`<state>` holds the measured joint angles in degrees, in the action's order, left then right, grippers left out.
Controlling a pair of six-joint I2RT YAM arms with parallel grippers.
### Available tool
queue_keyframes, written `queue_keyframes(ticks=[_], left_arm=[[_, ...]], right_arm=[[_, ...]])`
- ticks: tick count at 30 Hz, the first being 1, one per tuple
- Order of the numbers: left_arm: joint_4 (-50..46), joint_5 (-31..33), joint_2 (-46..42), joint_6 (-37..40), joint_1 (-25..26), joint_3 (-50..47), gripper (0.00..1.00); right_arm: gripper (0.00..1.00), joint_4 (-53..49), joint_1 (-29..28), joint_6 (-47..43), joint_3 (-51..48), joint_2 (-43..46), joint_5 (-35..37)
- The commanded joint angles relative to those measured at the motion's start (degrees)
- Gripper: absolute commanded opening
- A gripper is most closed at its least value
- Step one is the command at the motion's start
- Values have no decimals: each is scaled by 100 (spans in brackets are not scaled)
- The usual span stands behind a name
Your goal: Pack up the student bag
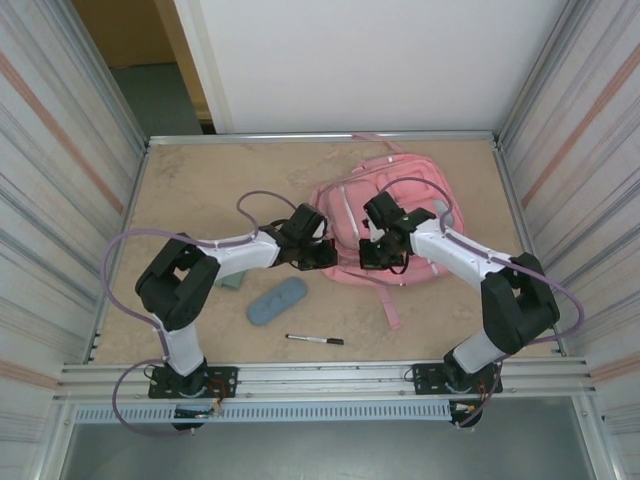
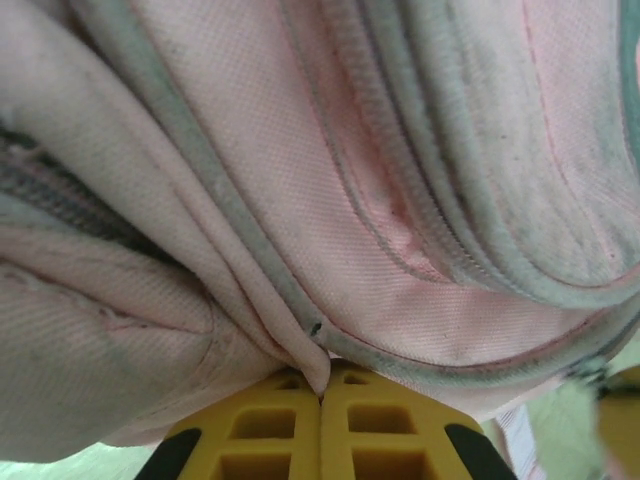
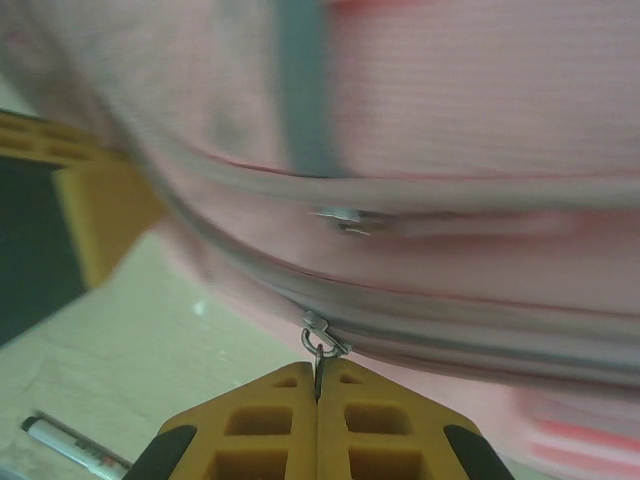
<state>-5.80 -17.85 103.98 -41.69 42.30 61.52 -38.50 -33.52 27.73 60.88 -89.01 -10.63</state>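
The packing looks barely begun. The pink bag (image 1: 400,200) lies flat on the far right half of the table (image 1: 200,190). Nothing is visibly inside it, and no open mouth can be seen from above. The things that seem meant to go in are out on the tabletop. A blue-grey pencil case (image 1: 277,301) lies near the middle, just left of the bag's near edge. A pen (image 1: 315,340) lies nearer the front. A small pale green item (image 1: 232,281) is half hidden under the left arm and cannot be identified. Both arms reach to the bag's near left edge. The left gripper (image 2: 322,378) is pinched tight on a fold of pink fabric beside a grey zip line, which probably steadies the bag. The right gripper (image 3: 318,388) is closed on the small metal zip pull (image 3: 322,345), whose loop disappears between the yellow fingers (image 3: 260,425). The zip line above that pull looks closed, though the right wrist view is blurred. The step in hand appears to be opening the bag. Left to do are unzipping it, putting each loose item inside, and probably zipping it shut.
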Motion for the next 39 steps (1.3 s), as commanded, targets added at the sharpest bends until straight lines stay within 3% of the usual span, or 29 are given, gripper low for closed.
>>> queue_keyframes(ticks=[1,5,10,14,18,23,32,39], left_arm=[[984,-298,93,-500,89,-68,0],[972,-207,-100,-489,69,-201,5],[958,-250,-620,-376,-193,-671,25],[937,-447,-1142,-231,-433,-1078,33],[620,-484,-1584,32,-425,-1156,40],[189,-304,-1643,141,-161,-967,42],[-1022,1024,-1018,217,714,-195,43],[-1318,1279,-673,269,918,251,42]], right_arm=[[0,547,-404,447,293,-202,-675],[0,855,-539,598,308,-384,-609],[0,1107,-522,664,-69,-190,-459],[15,1215,-519,611,-262,-79,-706],[22,1407,-568,564,-467,101,-800],[38,956,-441,387,-467,821,-246],[44,755,672,72,-908,2296,277],[46,675,847,-58,-1136,2547,243]])
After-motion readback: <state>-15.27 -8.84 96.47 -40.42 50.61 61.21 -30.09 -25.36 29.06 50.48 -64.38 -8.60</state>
